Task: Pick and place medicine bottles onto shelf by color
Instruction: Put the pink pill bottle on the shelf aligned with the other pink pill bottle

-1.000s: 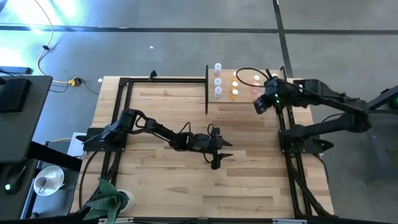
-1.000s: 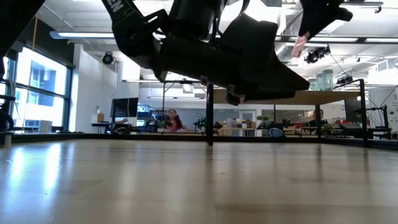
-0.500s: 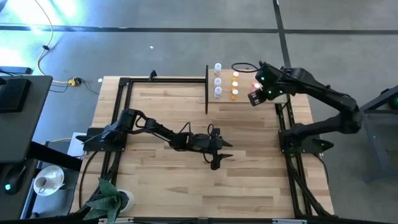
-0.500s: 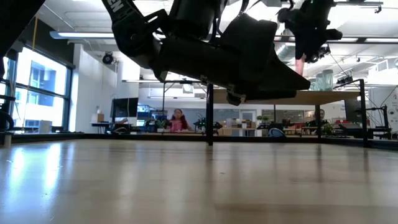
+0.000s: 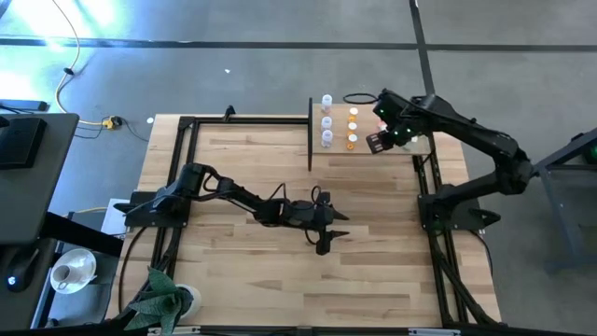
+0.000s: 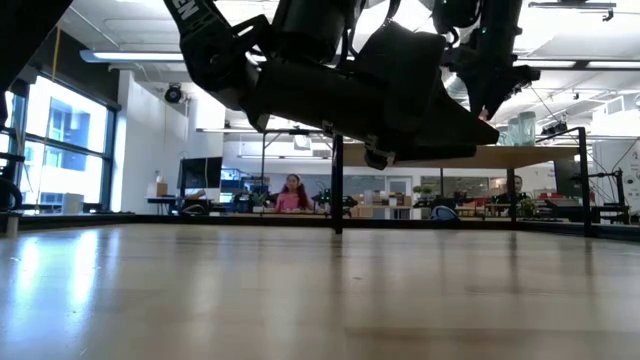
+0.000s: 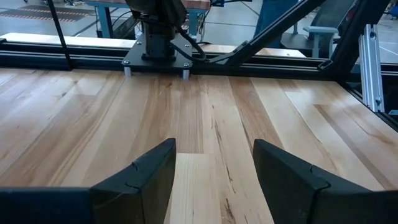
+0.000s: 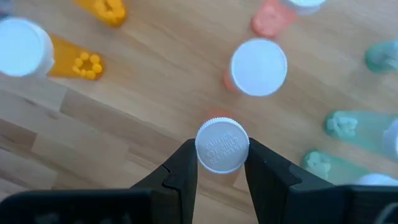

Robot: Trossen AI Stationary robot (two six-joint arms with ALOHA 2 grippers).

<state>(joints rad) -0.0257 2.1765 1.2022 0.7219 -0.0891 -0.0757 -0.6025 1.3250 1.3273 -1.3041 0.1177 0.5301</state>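
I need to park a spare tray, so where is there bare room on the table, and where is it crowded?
The tabletop between the left arm and the far frame rail is bare, as is the near strip. The shelf corner is crowded: bottles in rows, right gripper above them.

The right pincer point(image 8: 222, 163) is pointing straight down, fingers clamping a bottle point(image 8: 222, 145); the left pincer point(image 7: 213, 180) is gaping, idling low.

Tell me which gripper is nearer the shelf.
Right. The right gripper hangs over the shelf, shut on a white-capped bottle; the left gripper waits mid-table, well away.
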